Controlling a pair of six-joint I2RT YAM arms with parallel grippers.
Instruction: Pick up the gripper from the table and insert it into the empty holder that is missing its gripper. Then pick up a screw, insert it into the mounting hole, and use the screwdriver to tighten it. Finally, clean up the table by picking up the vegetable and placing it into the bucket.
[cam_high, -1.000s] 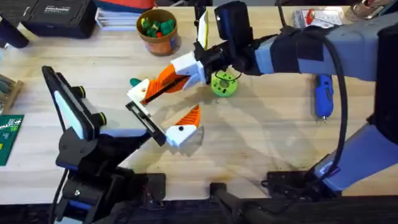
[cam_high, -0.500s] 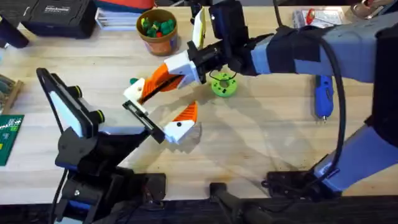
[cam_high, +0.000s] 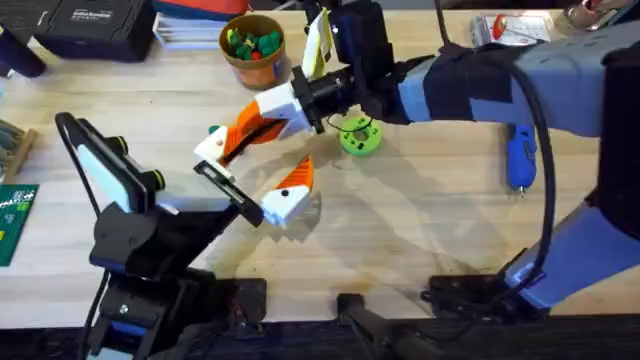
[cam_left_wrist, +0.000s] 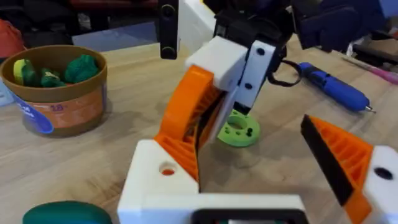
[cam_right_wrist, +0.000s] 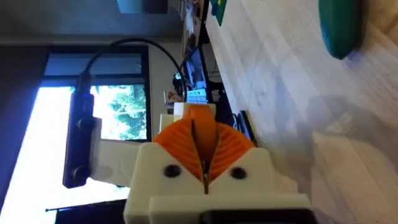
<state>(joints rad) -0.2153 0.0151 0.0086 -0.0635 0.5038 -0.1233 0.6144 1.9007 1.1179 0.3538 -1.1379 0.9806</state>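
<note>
Both arms have drifted slightly left, and from overhead the right pincer (cam_high: 245, 135) reaches across to the left pincer (cam_high: 255, 162), whose fingers stand apart, with the green vegetable (cam_high: 215, 131) just beside them and the screwdriver (cam_high: 518, 152) far right. The left wrist view shows the white holder (cam_left_wrist: 155, 180) with the orange tip, held by the right pincer, set in it. In the right wrist view its pads are clamped together on the orange tip (cam_right_wrist: 199, 113).
</note>
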